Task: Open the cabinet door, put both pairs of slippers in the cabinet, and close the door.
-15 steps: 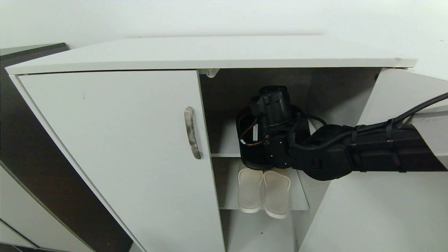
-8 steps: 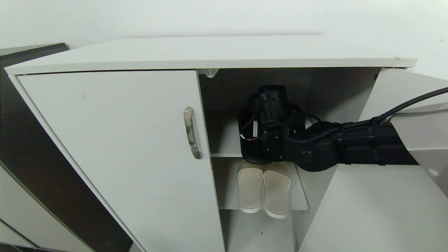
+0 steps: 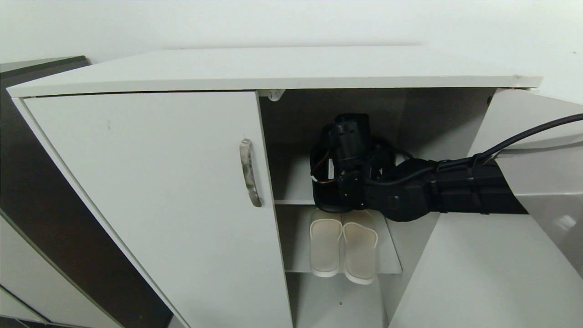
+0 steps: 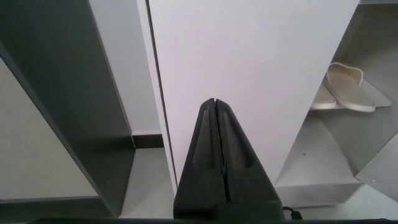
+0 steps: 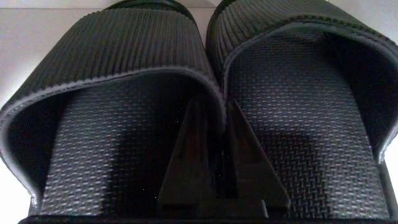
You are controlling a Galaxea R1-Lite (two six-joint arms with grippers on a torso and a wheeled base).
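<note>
Our right gripper [image 5: 213,118] clamps black slippers [image 5: 124,68] over the upper shelf [image 3: 291,182]; white slippers [image 3: 342,246] sit at the lower shelf [image 3: 389,255] front edge; our left gripper [image 4: 215,106] is pinched together

In the cabinet [image 3: 273,68], the left door [image 3: 136,182] stands shut and the right door [image 3: 478,273] is swung out to the right. The lower pair of slippers [image 3: 342,248] lies side by side on the lower shelf [image 3: 391,264], its near ends slightly over the shelf's front edge. Directly above, at the front edge of the upper shelf [image 3: 291,187], the upper pair of slippers [image 5: 199,93] sits side by side in the right gripper [image 5: 214,109], jaws pinching the two adjoining inner walls. The left gripper [image 4: 214,102], jaws together, is outside the cabinet, before the left door.
</note>
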